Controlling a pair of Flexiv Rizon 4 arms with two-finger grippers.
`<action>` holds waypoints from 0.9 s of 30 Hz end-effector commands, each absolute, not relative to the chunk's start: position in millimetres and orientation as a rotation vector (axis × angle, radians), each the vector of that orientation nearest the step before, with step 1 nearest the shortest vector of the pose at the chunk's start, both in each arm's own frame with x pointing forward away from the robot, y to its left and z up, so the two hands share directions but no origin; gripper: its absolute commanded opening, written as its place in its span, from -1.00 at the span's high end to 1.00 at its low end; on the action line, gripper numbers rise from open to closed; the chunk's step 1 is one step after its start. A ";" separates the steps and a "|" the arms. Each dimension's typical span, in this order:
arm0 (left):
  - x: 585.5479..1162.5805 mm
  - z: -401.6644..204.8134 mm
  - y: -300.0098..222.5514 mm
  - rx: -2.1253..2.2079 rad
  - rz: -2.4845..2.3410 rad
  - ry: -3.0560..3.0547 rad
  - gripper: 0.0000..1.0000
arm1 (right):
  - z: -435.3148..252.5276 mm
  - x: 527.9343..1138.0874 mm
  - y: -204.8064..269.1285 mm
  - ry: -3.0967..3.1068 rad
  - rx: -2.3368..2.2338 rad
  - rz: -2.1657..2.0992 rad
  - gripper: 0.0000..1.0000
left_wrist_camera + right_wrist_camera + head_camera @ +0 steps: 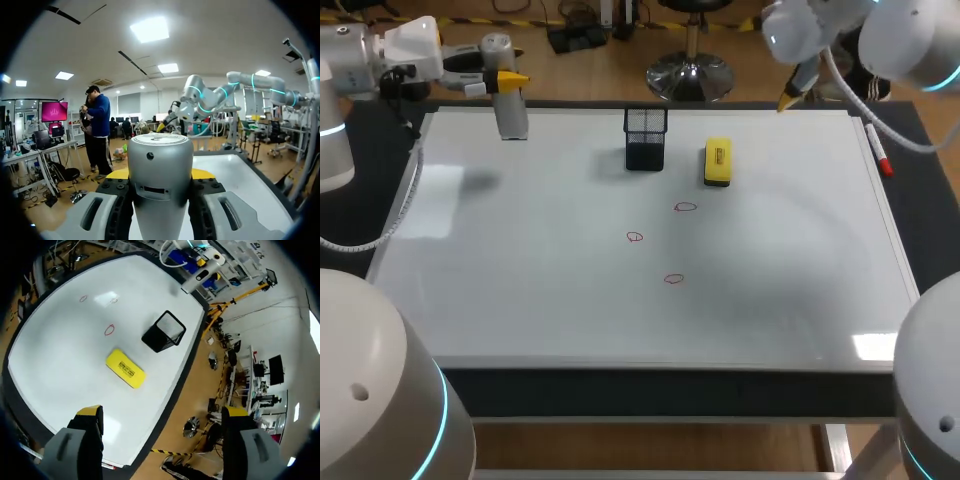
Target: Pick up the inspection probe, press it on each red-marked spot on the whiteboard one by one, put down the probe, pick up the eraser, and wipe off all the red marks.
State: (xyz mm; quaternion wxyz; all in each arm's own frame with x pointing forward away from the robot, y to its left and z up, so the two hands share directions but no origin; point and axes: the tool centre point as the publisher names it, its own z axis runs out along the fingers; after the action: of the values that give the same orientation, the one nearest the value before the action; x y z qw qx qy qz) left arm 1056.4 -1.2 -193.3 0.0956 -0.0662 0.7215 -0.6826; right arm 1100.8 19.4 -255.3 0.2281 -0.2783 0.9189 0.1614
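The left gripper [505, 79] clasped the upright inspection probe [511, 115] at a far corner of the whiteboard [520, 290] — poised, I judged, for the 3 red marks [673, 279] — while the right gripper [161, 415] gaped empty.

A black mesh cup [163, 331] stands upright well to the left of the right end effector [161, 411]. A red marker [878, 150] lies near that end effector, beside the dark worktop [925, 190] strip.
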 end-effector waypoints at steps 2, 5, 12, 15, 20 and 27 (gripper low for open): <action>1056.3 -192.6 -1.6 -0.196 -2.022 2.137 1.00 | -246.7 1107.9 13.6 2.816 -1.446 0.115 -1.00; 1056.3 -192.6 -1.6 -0.196 -2.022 2.137 1.00 | -246.7 1107.9 13.6 2.816 -1.446 0.115 -1.00; 1056.3 -192.6 -1.6 -0.196 -2.022 2.137 1.00 | -246.7 1107.9 13.6 2.816 -1.446 0.115 -1.00; 1056.3 -192.6 -1.6 -0.196 -2.022 2.137 1.00 | -246.7 1107.9 13.6 2.816 -1.446 0.115 -1.00; 1056.3 -192.6 -1.6 -0.196 -2.022 2.137 1.00 | -246.7 1107.9 13.6 2.816 -1.446 0.115 -1.00; 1056.3 -192.6 -1.6 -0.196 -2.022 2.137 1.00 | -255.4 1102.5 21.4 2.700 -1.563 0.187 -1.00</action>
State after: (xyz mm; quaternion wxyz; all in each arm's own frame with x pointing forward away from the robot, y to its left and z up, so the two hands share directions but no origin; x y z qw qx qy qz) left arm 1056.4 -1.3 -193.3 0.0955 -0.0662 0.7215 -0.6826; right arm 1100.3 17.7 -252.2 0.0698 -0.4747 0.8734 0.0832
